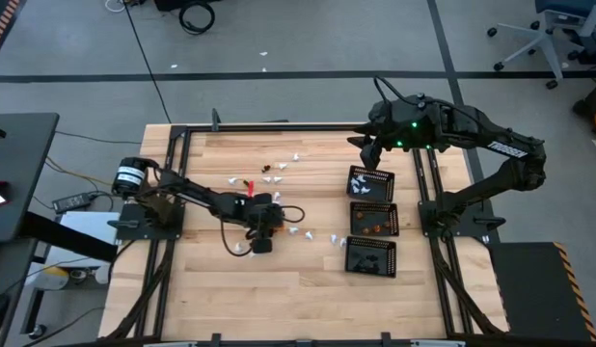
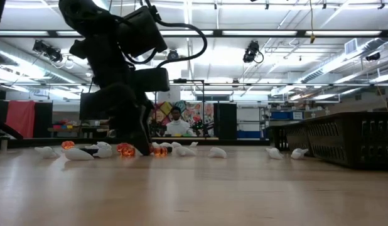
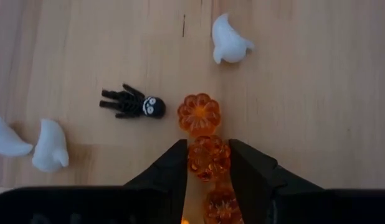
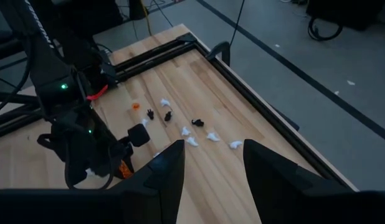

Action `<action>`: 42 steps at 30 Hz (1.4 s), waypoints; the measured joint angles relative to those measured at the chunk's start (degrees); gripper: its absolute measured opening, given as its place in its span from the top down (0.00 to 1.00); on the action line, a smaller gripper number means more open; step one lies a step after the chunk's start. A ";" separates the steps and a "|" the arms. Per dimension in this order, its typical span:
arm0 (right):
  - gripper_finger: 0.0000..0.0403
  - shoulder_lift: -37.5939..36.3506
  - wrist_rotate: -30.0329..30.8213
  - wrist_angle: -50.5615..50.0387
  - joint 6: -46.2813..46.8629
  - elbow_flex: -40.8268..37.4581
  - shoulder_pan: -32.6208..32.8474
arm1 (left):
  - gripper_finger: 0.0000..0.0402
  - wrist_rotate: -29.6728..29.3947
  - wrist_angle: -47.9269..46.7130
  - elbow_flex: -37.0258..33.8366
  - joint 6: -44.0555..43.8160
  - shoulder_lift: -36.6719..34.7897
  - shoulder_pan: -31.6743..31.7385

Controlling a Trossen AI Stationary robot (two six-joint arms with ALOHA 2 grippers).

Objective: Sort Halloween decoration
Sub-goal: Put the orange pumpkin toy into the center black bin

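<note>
The Halloween decoration lies scattered on the wooden table: white ghosts [image 3: 230, 40], a black skeleton [image 3: 131, 104] and orange pumpkins [image 3: 199, 114]. My left gripper [image 3: 208, 163] is down at the table's middle [image 1: 262, 241], shut on one orange pumpkin [image 3: 208, 155]. Another pumpkin [image 3: 220, 202] lies farther back between its fingers. My right gripper [image 4: 212, 163] hangs open and empty high over the far right [image 1: 367, 149]. My left gripper pinches the orange pumpkin by two opposite sides [image 3: 191, 157] between its two fingertips. The fingers slant down onto it from the table's left side. The pumpkin rests on the table top.
Three black mesh trays [image 1: 371, 183], [image 1: 373, 220], [image 1: 369, 256] stand in a row at the right, with small pieces inside. More ghosts [image 1: 296, 229] lie loose between my left gripper and the trays. A person [image 2: 176, 125] shows beyond the table.
</note>
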 joint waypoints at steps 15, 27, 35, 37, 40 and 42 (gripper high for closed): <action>0.58 0.00 0.04 0.00 -0.78 0.02 -0.07 | 0.72 -0.06 4.23 4.65 2.48 -0.03 0.49; 0.58 -0.02 0.06 0.35 -0.42 0.02 -0.19 | 0.72 0.52 7.84 20.08 6.24 10.82 3.06; 0.58 -0.02 0.09 0.57 -0.42 0.02 -0.18 | 0.72 2.13 9.05 38.13 10.88 21.07 3.17; 0.58 -0.02 0.11 0.81 -0.42 0.02 -0.17 | 0.72 2.90 9.03 42.82 11.41 24.51 3.38; 0.58 -0.02 0.13 0.90 -0.39 0.02 -0.19 | 0.72 2.92 8.86 50.14 11.74 29.78 3.51; 0.58 -0.02 0.13 0.90 -0.39 0.02 -0.17 | 0.72 2.91 8.18 54.47 11.70 32.86 3.57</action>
